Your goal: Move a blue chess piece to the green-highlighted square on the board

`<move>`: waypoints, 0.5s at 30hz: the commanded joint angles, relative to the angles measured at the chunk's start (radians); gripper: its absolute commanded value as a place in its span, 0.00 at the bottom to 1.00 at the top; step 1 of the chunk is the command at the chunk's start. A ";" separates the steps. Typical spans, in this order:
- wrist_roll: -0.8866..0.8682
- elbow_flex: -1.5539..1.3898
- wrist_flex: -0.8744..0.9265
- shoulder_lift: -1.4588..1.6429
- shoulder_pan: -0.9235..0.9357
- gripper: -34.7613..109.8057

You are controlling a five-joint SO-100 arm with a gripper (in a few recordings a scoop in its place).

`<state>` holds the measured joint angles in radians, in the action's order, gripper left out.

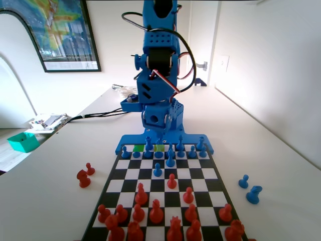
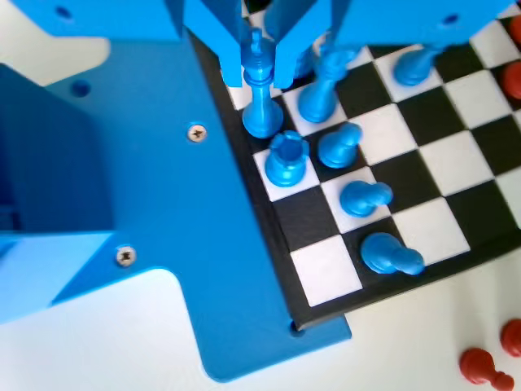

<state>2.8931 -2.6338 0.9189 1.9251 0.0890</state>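
The board (image 1: 200, 173) lies in front of the blue arm. My gripper (image 1: 149, 136) is down at the far row in the fixed view. In the wrist view the gripper (image 2: 260, 69) has its two jaws pressed on either side of the head of a tall blue chess piece with a cross on top (image 2: 261, 110), which stands upright with its base on the board (image 2: 326, 273). In the fixed view this piece (image 1: 149, 145) stands at the yellower lime square, with the green-highlighted square (image 1: 133, 148) further to its left.
Close beside the held piece stand a blue rook (image 2: 286, 159), a taller blue piece (image 2: 319, 94) and blue pawns (image 2: 340, 147). Red pieces (image 1: 156, 211) crowd the near rows. Off the board lie red pieces (image 1: 84, 176) at left and blue ones (image 1: 254, 194) at right.
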 commanded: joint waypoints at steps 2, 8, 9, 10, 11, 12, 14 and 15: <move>-0.017 0.086 0.141 0.032 -0.029 0.25; -0.021 0.199 0.324 0.054 -0.031 0.25; -0.012 0.221 0.357 0.061 -0.021 0.25; 0.002 0.239 0.391 0.072 -0.006 0.25; 0.017 0.261 0.430 0.081 0.009 0.25; 0.029 0.281 0.462 0.091 0.025 0.25; 0.046 0.313 0.508 0.106 0.054 0.25; 0.058 0.328 0.528 0.110 0.074 0.25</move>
<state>2.9038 -2.3807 1.3545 1.9712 0.1058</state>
